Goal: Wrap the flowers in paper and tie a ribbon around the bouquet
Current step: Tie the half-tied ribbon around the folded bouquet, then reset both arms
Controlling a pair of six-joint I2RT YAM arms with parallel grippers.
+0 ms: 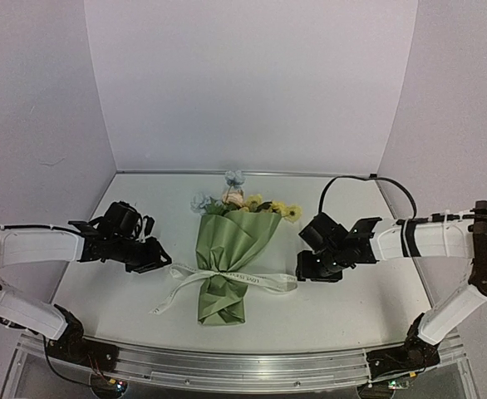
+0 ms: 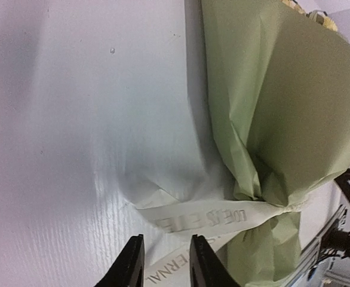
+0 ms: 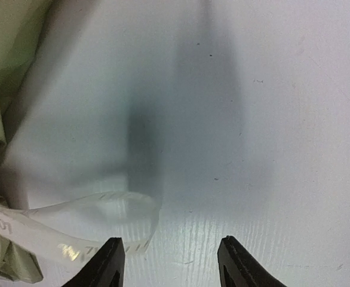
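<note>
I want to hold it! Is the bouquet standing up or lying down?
Lying down. The bouquet rests flat on the table, blooms at the far end.

One bouquet (image 1: 227, 249), one ribbon (image 1: 256, 280) around it, one table (image 1: 368, 307). Two claws, mine: left claw (image 1: 156, 259), right claw (image 1: 314, 271), flanking bouquet.

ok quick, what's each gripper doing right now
left gripper: open a little, ribbon runs through the gap, looks unclamped
right gripper: open wide, holding nothing, ribbon end just beside it
</note>
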